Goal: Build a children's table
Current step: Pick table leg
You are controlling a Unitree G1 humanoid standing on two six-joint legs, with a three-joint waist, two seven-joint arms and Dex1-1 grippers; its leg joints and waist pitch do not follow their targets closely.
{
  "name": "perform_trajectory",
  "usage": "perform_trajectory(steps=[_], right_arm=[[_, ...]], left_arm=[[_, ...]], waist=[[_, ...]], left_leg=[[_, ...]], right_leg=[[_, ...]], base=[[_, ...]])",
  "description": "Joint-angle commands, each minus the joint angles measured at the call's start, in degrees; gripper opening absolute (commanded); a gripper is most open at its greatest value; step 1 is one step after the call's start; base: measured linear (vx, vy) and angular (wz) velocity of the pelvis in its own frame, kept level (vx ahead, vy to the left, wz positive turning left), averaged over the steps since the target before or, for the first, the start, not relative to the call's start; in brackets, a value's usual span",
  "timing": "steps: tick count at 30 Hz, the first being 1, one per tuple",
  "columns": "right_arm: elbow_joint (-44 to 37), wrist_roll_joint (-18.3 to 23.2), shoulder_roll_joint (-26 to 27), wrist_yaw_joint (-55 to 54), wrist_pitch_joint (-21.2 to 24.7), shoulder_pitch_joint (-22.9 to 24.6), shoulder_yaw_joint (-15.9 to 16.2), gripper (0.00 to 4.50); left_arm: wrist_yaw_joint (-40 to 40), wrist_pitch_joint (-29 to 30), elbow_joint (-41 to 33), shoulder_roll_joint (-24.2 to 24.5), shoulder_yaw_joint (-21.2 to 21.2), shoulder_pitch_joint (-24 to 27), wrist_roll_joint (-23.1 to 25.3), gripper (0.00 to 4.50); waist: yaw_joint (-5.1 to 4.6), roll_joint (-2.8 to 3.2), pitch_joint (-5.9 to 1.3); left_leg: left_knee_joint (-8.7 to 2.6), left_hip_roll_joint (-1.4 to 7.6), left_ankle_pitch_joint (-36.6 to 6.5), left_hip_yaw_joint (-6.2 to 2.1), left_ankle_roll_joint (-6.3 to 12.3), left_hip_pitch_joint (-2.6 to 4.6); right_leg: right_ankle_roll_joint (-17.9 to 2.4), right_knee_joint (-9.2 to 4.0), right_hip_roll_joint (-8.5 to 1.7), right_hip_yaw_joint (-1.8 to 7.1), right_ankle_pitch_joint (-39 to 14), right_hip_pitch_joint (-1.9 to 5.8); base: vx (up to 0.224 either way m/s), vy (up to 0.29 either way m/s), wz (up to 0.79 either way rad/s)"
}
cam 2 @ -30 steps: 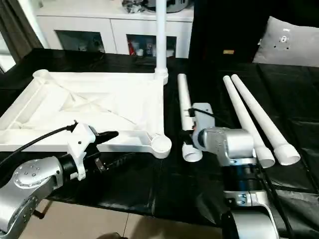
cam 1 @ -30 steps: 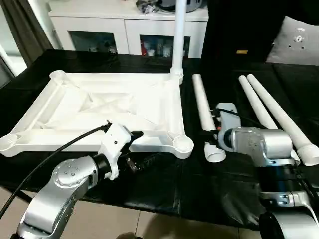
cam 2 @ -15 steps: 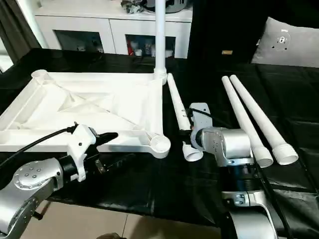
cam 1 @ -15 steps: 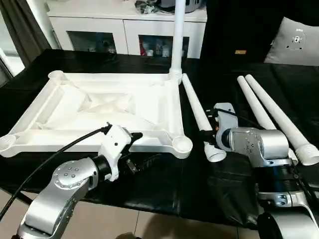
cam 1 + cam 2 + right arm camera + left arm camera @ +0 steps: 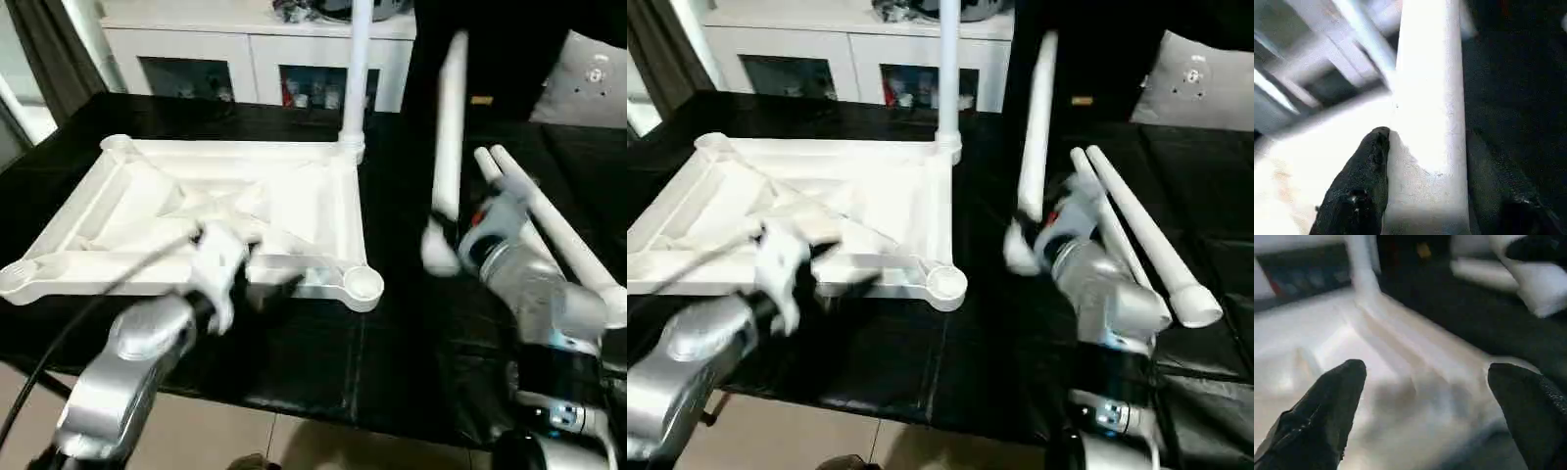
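Now right end effector (image 5: 1420,196) clamps leg (image 5: 449,127), nearly upright.

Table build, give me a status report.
Right gripper shut on lifted leg. Left gripper open over tabletop. One leg socketed, two legs waiting.

The worktop (image 5: 392,343) is covered by a black sheet, wrinkled and glossy near its front edge. Behind it, a white sideboard (image 5: 245,59) with glass-fronted doors is seen, small items being dimly visible behind the panes. A grey cushion (image 5: 588,83) is propped at the far right against a dark backdrop. A dark curtain (image 5: 44,49) hangs at the far left. Pale floor (image 5: 235,436) is seen below the worktop's front edge.
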Motion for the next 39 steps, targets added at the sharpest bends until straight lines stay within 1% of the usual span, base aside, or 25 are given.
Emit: perform_trajectory(steps=[1, 2, 3, 4, 5, 6, 7, 8, 9, 11, 12, 17, 19, 22, 24, 25, 26, 27, 28, 30, 32, 34, 36, 37, 39], right_arm=[[-4.62, 7.28, 0.80, 6.58, 1.36, 0.67, -2.01, 1.91], [-5.67, 8.76, 0.99, 8.05, 1.52, 1.01, -2.16, 1.91], [-6.65, 10.05, 1.16, 9.36, 1.62, 1.31, -2.12, 1.91], [-8.69, 13.70, 1.20, 12.71, 2.45, 2.04, -1.70, 1.91], [-8.69, 13.70, 1.20, 12.71, 2.45, 2.04, -1.70, 1.91], [-9.89, 15.36, 0.74, 15.23, 2.68, 2.80, -0.54, 1.91], [-10.32, 15.88, 0.52, 16.20, 2.86, 3.11, -0.03, 1.91], [-10.83, 16.83, 0.09, 17.85, 2.76, 3.78, 1.15, 1.91], [-11.27, 18.14, -0.18, 19.78, 3.04, 4.39, 2.06, 1.91], [-11.61, 19.87, -0.36, 22.47, 3.91, 5.10, 3.26, 1.91], [-11.79, 20.18, -0.34, 23.48, 4.29, 5.36, 3.96, 1.91], [-12.59, 21.35, -0.69, 25.84, 5.08, 6.28, 6.63, 1.91], [-12.24, 20.24, -0.98, 26.30, 4.11, 6.57, 8.40, 1.91], [-11.91, 19.03, -1.63, 26.67, 3.04, 6.97, 10.49, 1.91], [-12.12, 15.86, -2.94, 27.37, 1.38, 7.68, 13.77, 1.91], [-12.53, 12.41, -4.12, 28.00, -0.46, 8.48, 17.49, 1.91], [-12.56, 11.20, -4.51, 27.98, -1.18, 8.62, 18.60, 1.91], [-12.59, 8.49, -5.38, 27.91, -2.79, 8.91, 21.03, 1.91], [-12.40, 7.02, -5.42, 27.41, -3.83, 8.93, 22.21, 1.90], [-12.09, 5.65, -5.35, 26.87, -5.07, 8.90, 23.18, 1.90], [-9.80, -0.59, -4.72, 24.04, -11.89, 8.56, 26.89, 1.89], [-8.22, -3.62, -4.05, 22.42, -15.54, 8.42, 28.64, 1.89], [-7.70, -4.56, -3.89, 22.02, -16.79, 8.40, 29.18, 1.89], [-6.65, -6.01, -3.24, 20.80, -18.98, 8.28, 29.59, 1.89], [-5.82, -6.59, -2.29, 19.92, -20.26, 8.02, 29.60, 1.89]], left_arm=[[2.52, -1.00, 1.77, -1.45, 2.82, -1.87, -1.78, 4.50], [2.93, -1.21, 2.19, -2.33, 3.44, -2.70, -2.60, 4.50], [3.11, -1.42, 2.38, -3.10, 4.01, -3.42, -3.57, 4.50], [4.74, -0.77, 2.62, -6.12, 6.29, -6.01, -7.18, 4.50], [4.74, -0.77, 2.62, -6.12, 6.29, -6.01, -7.18, 4.50], [5.56, 0.05, 2.56, -8.18, 7.79, -7.84, -10.22, 4.50], [5.85, 0.36, 2.54, -8.94, 8.31, -8.57, -11.38, 4.50], [6.55, 1.25, 2.63, -10.60, 9.44, -10.17, -13.73, 4.50], [7.10, 2.52, 2.80, -12.54, 10.47, -12.07, -16.43, 4.50], [7.98, 4.88, 3.27, -15.80, 12.02, -15.02, -21.42, 4.50], [8.00, 5.49, 3.48, -16.78, 12.25, -15.88, -23.25, 4.50], [7.83, 7.02, 4.78, -18.79, 12.30, -18.36, -26.96, 4.50], [7.63, 7.92, 5.82, -20.19, 11.86, -20.18, -28.53, 4.50], [7.12, 9.76, 6.30, -20.36, 10.76, -21.04, -28.33, 4.50], [7.53, 10.44, 6.72, -20.20, 9.70, -21.37, -27.56, 4.50], [8.11, 9.96, 7.27, -20.27, 8.90, -21.59, -26.62, 4.50], [8.41, 9.69, 7.46, -20.38, 8.84, -21.66, -26.36, 4.50], [9.09, 9.10, 7.90, -20.61, 8.74, -21.82, -25.82, 4.50], [9.77, 8.27, 8.55, -20.70, 8.36, -21.91, -24.63, 4.50], [10.29, 7.65, 9.16, -20.71, 7.97, -21.96, -23.56, 4.21], [12.40, 5.80, 11.17, -20.50, 6.65, -21.67, -19.40, 4.14], [14.56, 4.49, 12.03, -21.20, 7.07, -21.49, -17.88, 3.96], [15.25, 4.18, 12.13, -21.40, 7.20, -21.44, -17.60, 3.74], [15.81, 3.38, 12.18, -21.60, 7.14, -21.33, -17.03, 3.73], [16.03, 3.14, 12.04, -21.92, 7.08, -21.15, -16.91, 3.71]], waist=[[0.29, -0.24, -3.64], [0.35, -0.33, -3.67], [0.37, -0.30, -3.67], [0.30, -0.41, -3.66], [0.55, -0.40, -3.75], [0.68, -0.61, -3.66], [0.71, -0.63, -3.61], [0.81, -0.79, -3.61], [0.93, -1.22, -3.46], [1.34, -0.92, -3.55], [1.71, -1.08, -3.55], [1.98, -1.21, -3.49], [2.09, -1.12, -3.50], [2.09, -1.05, -3.53], [2.14, -1.00, -3.55], [2.22, -0.86, -3.61], [2.22, -0.88, -3.58], [2.15, -0.85, -3.62], [2.07, -0.83, -3.52], [1.93, -0.90, -3.47], [1.89, -0.64, -3.48], [1.73, -0.60, -3.53], [1.71, -0.58, -3.56], [1.75, -0.52, -3.70], [1.73, -0.83, -3.66]], left_leg=[[-3.82, 3.91, -2.25, -0.58, 3.39, 0.16], [-3.84, 3.92, -1.70, -0.70, 4.09, -0.02], [-3.89, 4.08, -1.42, -0.77, 4.46, -0.02], [-3.85, 4.05, -1.67, -0.68, 4.41, -0.01], [-3.63, 4.12, -1.69, -0.56, 4.49, 0.07], [-3.74, 4.16, -1.48, -0.60, 4.59, -0.03], [-3.70, 4.10, -1.65, -0.53, 4.49, -0.05], [-3.63, 4.04, -1.84, -0.46, 4.43, -0.06], [-3.71, 4.05, -2.45, -0.39, 4.41, -0.07], [-3.58, 4.10, -2.32, -0.39, 4.29, 0.03], [-3.56, 4.13, -1.74, -0.47, 4.31, -0.09], [-3.63, 4.04, -1.61, -0.53, 4.24, -0.20], [-3.65, 4.03, -1.24, -0.53, 3.80, -0.21], [-3.72, 4.12, -1.23, -0.65, 3.27, -0.26], [-3.68, 4.13, -0.99, -0.71, 3.03, -0.33], [-3.61, 4.07, -0.58, -0.70, 2.95, -0.35], [-3.61, 4.11, -0.60, -0.72, 2.88, -0.44], [-3.62, 4.17, -0.64, -0.78, 2.58, -0.37], [-3.68, 4.11, -1.05, -0.82, 2.41, -0.40], [-3.82, 4.14, -2.30, -0.86, 2.31, -0.39], [-3.86, 4.31, -3.03, -0.90, 1.99, -0.31], [-3.86, 4.31, -3.00, -0.94, 1.64, -0.26], [-3.83, 4.30, -3.14, -0.98, 1.74, -0.28], [-3.79, 4.44, -2.54, -1.07, 1.98, -0.30], [-3.82, 4.38, -2.38, -0.99, 2.56, -0.31]], right_leg=[[-14.46, -4.03, -4.79, 2.83, 7.41, 3.45], [-14.63, -3.98, -4.75, 2.67, 6.99, 3.58], [-14.55, -4.06, -4.77, 2.52, 5.72, 3.41], [-14.75, -4.09, -4.76, 2.55, 5.13, 3.38], [-15.46, -4.21, -4.97, 2.65, 4.86, 3.35], [-15.63, -4.23, -4.92, 2.57, 4.40, 3.29], [-15.64, -4.19, -4.87, 2.56, 3.94, 3.30], [-15.74, -4.26, -4.96, 2.56, 2.96, 3.25], [-15.46, -4.56, -4.93, 2.57, 1.17, 3.23], [-15.33, -4.54, -5.09, 2.61, -0.01, 3.17], [-15.29, -4.57, -5.06, 2.61, -0.28, 3.11], [-13.15, -4.90, -5.03, 2.60, -2.32, 3.02], [-12.62, -4.92, -4.98, 2.58, -2.50, 2.99], [-12.15, -4.90, -5.01, 2.58, -1.92, 3.06], [-11.77, -4.88, -4.99, 2.52, -1.12, 3.14], [-11.64, -4.79, -5.02, 2.58, -0.25, 3.23], [-11.45, -4.88, -5.06, 2.58, -0.06, 3.23], [-11.25, -4.86, -4.93, 2.54, 0.84, 3.20], [-11.27, -4.81, -4.97, 2.54, 0.79, 3.33], [-11.14, -4.98, -5.05, 2.58, -0.65, 3.38], [-10.99, -5.06, -5.13, 2.64, -1.37, 3.18], [-11.18, -4.97, -5.08, 2.62, -0.32, 3.17], [-11.78, -4.84, -5.18, 2.63, 0.71, 3.33], [-12.10, -4.60, -5.18, 2.59, 2.24, 3.35], [-12.68, -4.47, -5.23, 2.61, 3.41, 3.39]], base=[[0.000, 0.000, 0.00], [0.000, 0.000, 0.00], [0.000, 0.000, 0.00], [0.000, 0.000, 0.00], [0.000, 0.000, 0.00], [0.000, 0.000, 0.00], [0.000, 0.000, 0.00], [0.000, 0.000, 0.00], [0.000, 0.000, 0.00], [0.000, 0.000, 0.00], [0.000, 0.000, 0.00], [0.000, 0.000, 0.00], [0.000, 0.000, 0.00], [0.000, 0.000, 0.00], [0.000, 0.000, 0.00], [0.000, 0.000, 0.00], [0.000, 0.000, 0.00], [0.000, 0.000, 0.00], [0.000, 0.000, 0.00], [0.000, 0.000, 0.00], [0.000, 0.000, 0.00], [0.000, 0.000, 0.00], [0.000, 0.000, 0.00], [0.000, 0.000, 0.00], [0.000, 0.000, 0.00]])
